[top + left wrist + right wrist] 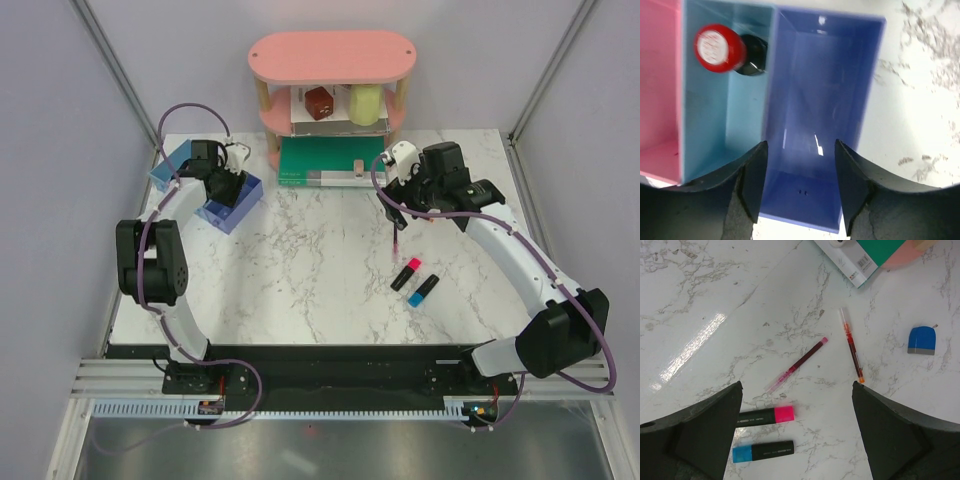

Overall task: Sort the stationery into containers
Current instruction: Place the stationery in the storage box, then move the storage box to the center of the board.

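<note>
Bins (165, 172) sit at the far left of the table (300, 290). My left claw (800, 150) hangs over the purple-blue bin (825, 75), jaws part open with nothing between them. The round piece (722, 47) lies in the light blue bin (740, 125) just beside it. Everything loose on the table itself is well apart from that claw, so my right arm is the nearer one by far.

My right claw (797, 390) is spread wide and holds nothing. Two pens lie right under it. The pink pen (797, 365) runs on a slant, from near my left finger up toward the far right. The red pen (851, 345) lies nearly straight away from me, orange tip nearest, closer to my right finger. Its long axis crosses the line my jaws shut along, so I judge it the easier grab: a small shift right, then down.

Nearer to me, the pink highlighter (765, 415) and blue highlighter (764, 452) lie side by side, not touching. Their long axes run along that closing line and their coloured ends point opposite ways, pink right and blue left. Those would need a turn of the wrist. The blue piece (921, 340) sits off to the right.
</note>
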